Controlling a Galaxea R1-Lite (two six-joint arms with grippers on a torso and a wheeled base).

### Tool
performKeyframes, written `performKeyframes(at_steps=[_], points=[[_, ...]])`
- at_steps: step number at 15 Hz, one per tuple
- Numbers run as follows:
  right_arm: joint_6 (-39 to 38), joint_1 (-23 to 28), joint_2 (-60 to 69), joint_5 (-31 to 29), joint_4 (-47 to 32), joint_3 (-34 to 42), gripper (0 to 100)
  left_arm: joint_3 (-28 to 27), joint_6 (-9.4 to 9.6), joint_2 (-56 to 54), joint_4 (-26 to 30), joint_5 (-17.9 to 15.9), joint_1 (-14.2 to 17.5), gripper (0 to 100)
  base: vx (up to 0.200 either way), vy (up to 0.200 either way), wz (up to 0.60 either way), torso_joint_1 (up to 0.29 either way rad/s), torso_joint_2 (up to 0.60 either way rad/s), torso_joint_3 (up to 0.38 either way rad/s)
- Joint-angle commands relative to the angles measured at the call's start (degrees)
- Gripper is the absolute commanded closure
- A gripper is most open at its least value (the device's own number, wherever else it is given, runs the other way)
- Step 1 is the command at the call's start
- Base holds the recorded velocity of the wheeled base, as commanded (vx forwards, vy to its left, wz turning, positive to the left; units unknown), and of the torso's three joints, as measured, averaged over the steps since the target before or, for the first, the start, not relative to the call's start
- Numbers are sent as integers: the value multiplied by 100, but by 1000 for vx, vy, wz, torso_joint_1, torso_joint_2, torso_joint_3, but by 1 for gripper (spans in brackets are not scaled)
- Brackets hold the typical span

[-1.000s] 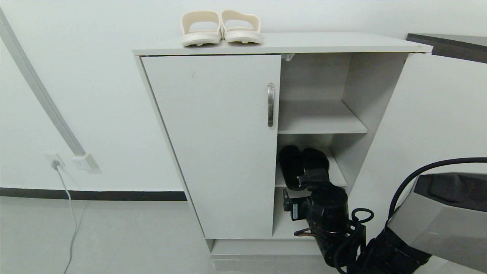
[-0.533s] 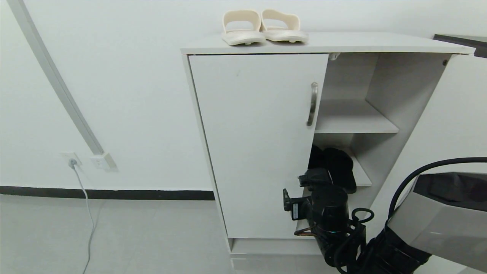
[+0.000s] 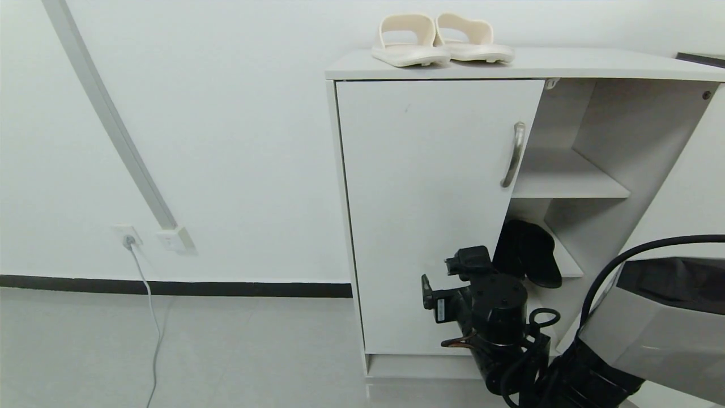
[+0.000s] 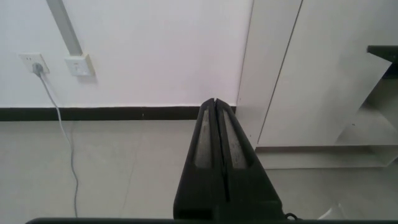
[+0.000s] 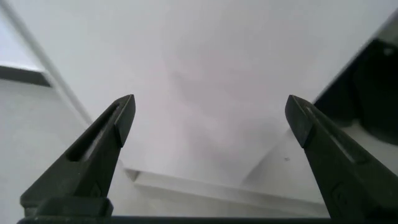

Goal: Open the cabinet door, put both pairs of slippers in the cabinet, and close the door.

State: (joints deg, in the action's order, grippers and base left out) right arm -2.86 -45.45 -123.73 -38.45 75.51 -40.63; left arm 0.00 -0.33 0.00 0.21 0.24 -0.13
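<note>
**Claws.** The right claw has its two fingers spread wide apart with nothing between them. It is low down in front of the cabinet and faces the closed door from close by, without touching it. The left claw has its fingers pressed together, with no gap and nothing gripped. It points nearly level towards the wall, off the closed-door side of the cabinet.

**Cabinet.** The cabinet is a white two-door unit standing against the wall.
- The closed door carries an upright metal handle at its inner edge.
- The other door is swung out, so that half of the inside is open to view.
- An upper shelf with a bare board shows in the open half.

**Slippers.**
- The cream slippers stand side by side on top of the cabinet, above the closed door, with their toes towards the room.
- The black slippers lie inside the cabinet on the lower shelf. They sit close to the edge of the closed door, which hides part of them.

**Surroundings.** On the wall beside the cabinet, on its closed-door side, are a socket and a switch plate. A cable hangs from the socket to the floor. A grey duct runs at a slant up the wall from the switch plate. A dark skirting strip meets the cabinet's side near its base.
</note>
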Motion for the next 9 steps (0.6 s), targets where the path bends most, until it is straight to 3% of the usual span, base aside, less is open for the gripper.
performKeyframes(at_steps=[1,9], points=[[23,-8,-19,13,17,55,0,0,-2,9,-3,2,-4,100,0,0,0,0,0,0],[137,-17,-19,4,69,117,0,0,-2,9,-3,11,-4,100,0,0,0,0,0,0]])
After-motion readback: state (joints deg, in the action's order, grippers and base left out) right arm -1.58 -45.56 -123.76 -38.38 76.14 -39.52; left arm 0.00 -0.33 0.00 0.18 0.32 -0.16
